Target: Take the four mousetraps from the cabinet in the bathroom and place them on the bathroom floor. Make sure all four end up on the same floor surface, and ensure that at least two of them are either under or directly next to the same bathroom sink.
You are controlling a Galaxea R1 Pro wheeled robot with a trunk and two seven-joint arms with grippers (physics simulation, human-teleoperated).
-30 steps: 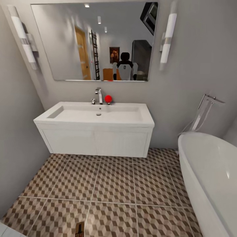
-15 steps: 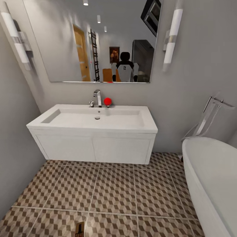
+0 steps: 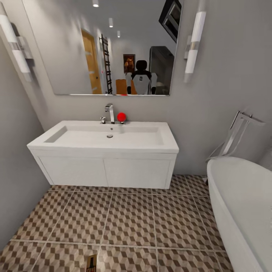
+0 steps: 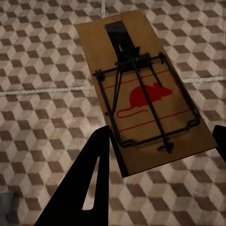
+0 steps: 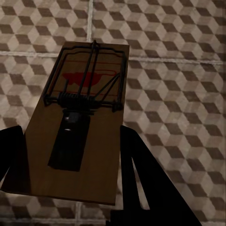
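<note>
Left gripper (image 4: 157, 155) is clamped on a mousetrap (image 4: 141, 89): black fingers (image 4: 84, 183) sit against both long edges of the board, red mouse print and wire bar facing the camera, tiled floor (image 4: 42, 56) well below it. Right gripper (image 5: 66, 155) is likewise closed on a second mousetrap (image 5: 80, 122), fingers (image 5: 141, 179) flanking the board's sides, spring and bar visible, same cube-pattern floor (image 5: 179, 47) underneath.

From the head view: a brown sliver of one held mousetrap (image 3: 91, 263) pokes in at the bottom edge; can't tell which arm's. The white wall-hung sink (image 3: 105, 151) is straight ahead, faucet (image 3: 109, 113) and a red ball (image 3: 121, 117) on its back ledge, mirror (image 3: 109, 45) above with the robot reflected. Open gap under the sink down to the bathroom floor (image 3: 132, 219). Tub (image 3: 241, 204) to the right, well apart from the sink.

Step in hand, my read: carry phase, two traps in transit, approaching the sink for drop-off. None on the floor in view yet.

Next move needs: roll closer, lower the trunk and arms, get both traps down low on the tiles right by or under the sink front, then release. Dropping from this height risks a bounce or flip.
</note>
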